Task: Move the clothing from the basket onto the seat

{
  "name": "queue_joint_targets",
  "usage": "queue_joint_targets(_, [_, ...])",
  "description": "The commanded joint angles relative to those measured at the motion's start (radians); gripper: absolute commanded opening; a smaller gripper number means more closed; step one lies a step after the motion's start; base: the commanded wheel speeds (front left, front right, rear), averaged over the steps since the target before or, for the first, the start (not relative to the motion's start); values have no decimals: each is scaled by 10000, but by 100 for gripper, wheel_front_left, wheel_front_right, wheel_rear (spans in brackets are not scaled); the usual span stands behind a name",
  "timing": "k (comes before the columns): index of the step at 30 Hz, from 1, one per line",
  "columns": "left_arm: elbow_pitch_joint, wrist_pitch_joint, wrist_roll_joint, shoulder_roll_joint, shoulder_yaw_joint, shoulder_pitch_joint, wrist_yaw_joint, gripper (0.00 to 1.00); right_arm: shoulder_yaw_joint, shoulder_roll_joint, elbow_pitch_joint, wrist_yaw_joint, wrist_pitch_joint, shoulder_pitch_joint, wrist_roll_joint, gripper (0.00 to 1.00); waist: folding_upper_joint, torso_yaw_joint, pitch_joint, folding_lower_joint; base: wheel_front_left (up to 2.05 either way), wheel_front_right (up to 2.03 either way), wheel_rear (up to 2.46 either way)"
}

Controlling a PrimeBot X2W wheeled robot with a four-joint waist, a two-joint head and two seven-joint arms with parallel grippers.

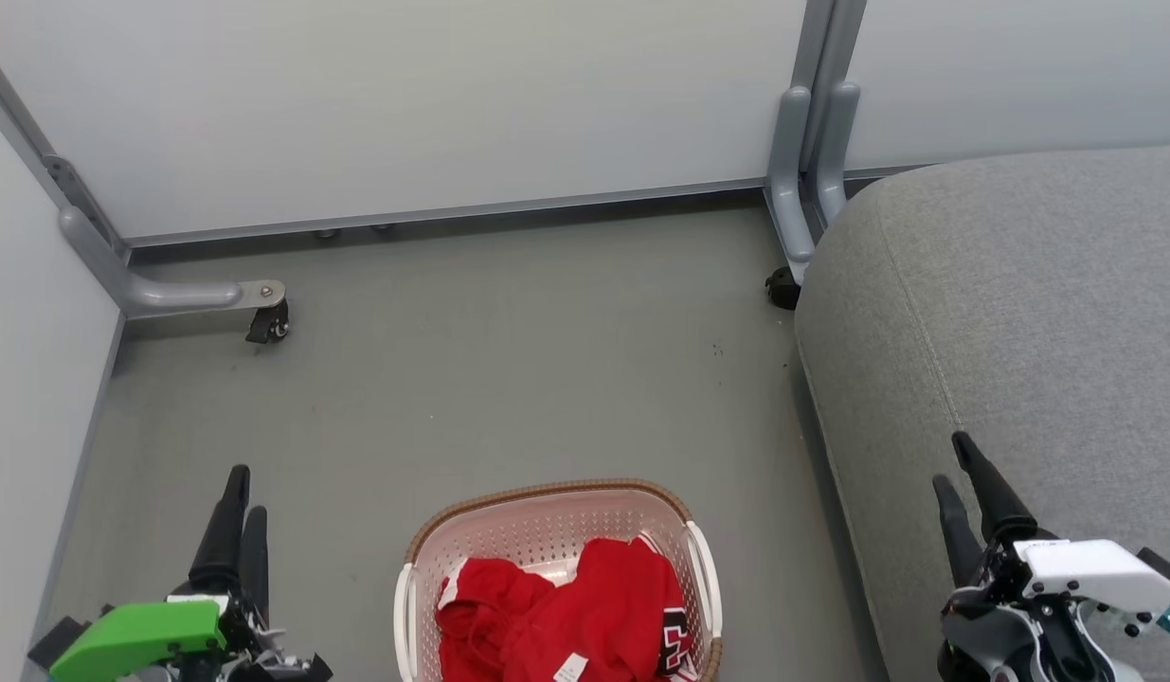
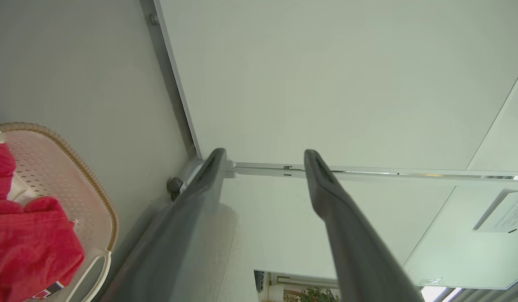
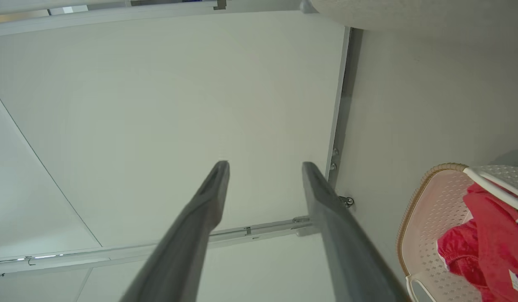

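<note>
1. The clothing [image 1: 585, 606] is lying in a red heap inside the basket [image 1: 547, 491]. The basket is standing on the floor [image 1: 499, 360] at the near edge of the scene, with its nearest part running out of the head view.
2. The left gripper [image 1: 243, 493] is hovering over the floor left of the basket, pointing toward the far wall. From there the heap is lying to its right and slightly nearer. Its fingers [image 2: 208, 180] are standing spread with nothing between them, so it is released and empty.
3. The right gripper [image 1: 950, 461] is hanging above the near left edge of the seat [image 1: 1020, 284]. The heap is lying to its left and nearer. Its fingertips [image 3: 217, 180] are also standing apart and empty.
4. The heap is stretching left to right across the basket, with the emblem piece pressing against the right wall.
5. The left gripper is looking slightly closer to the basket. Either arm would be swinging inward and dipping down, and the carry would be going rightward to the seat.
</note>
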Motion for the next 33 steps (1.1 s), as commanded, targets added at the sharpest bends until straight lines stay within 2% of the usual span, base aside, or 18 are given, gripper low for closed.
queue_joint_targets(1, [17,-18,7,-1,-22,20,1,100,27,5,5,0,-26,22,-10,100,0,0,6,0,0,0,0])
queue_joint_targets(7, [-144,-320,290,78,-327,52,-5,100,292,-10,-132,1,-337,10,-333,100,0,10,15,0,0,0,0])
queue_joint_targets(11, [-218,-528,955,174,-491,65,-9,100,364,-17,-232,1,-531,10,-959,100,0,37,23,0,0,0,0])
queue_joint_targets(15, [-370,-713,1765,130,-537,132,-14,100,525,-24,-345,1,-716,16,-1958,100,0,65,28,0,0,0,0])
queue_joint_targets(24, [-782,-1104,3920,100,-580,337,-23,100,753,-54,-526,2,-1113,162,-5054,100,0,118,20,0,0,0,0])
queue_joint_targets(33, [-1125,-1451,5403,69,-719,629,-32,100,1175,-55,-543,3,-1459,382,-6291,100,0,178,-10,0,0,0,0])
